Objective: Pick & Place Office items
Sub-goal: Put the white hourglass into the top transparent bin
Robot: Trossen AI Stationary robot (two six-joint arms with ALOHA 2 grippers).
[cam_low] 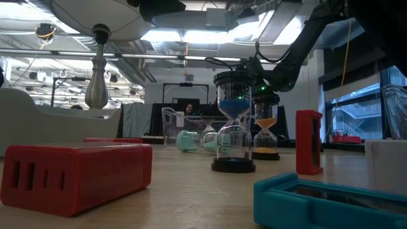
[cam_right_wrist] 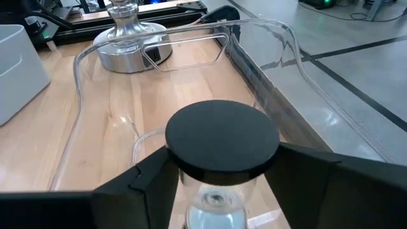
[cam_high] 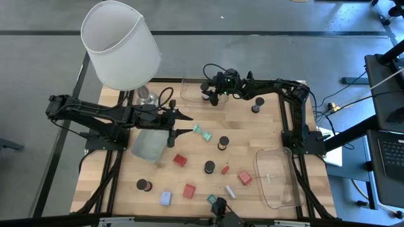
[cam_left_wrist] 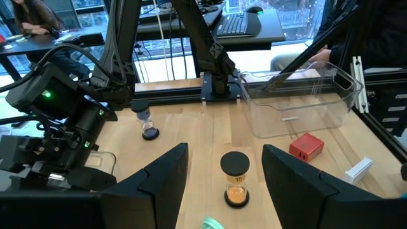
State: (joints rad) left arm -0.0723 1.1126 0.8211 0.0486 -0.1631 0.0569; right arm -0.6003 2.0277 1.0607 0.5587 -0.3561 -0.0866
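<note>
Nearest the low camera, a red block [cam_low: 76, 173] and a teal clip [cam_low: 331, 202] lie on my table [cam_high: 196, 157], with more blocks and sand timers scattered behind. Midway, my left gripper [cam_high: 181, 123] hangs with fingers spread, a teal sand timer [cam_high: 202, 132] just beyond its tips and an orange sand timer [cam_left_wrist: 236, 179] ahead. Farthest, my right gripper [cam_high: 209, 92] pinches a blue sand timer [cam_right_wrist: 219, 159] over the clear tray [cam_right_wrist: 191, 44], beside the lamp base [cam_right_wrist: 130, 44].

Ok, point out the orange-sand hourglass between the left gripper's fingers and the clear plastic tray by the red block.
orange-sand hourglass [cam_left_wrist: 236, 180], left wrist view, glass body.
clear plastic tray [cam_left_wrist: 331, 108], left wrist view, side wall.
</note>
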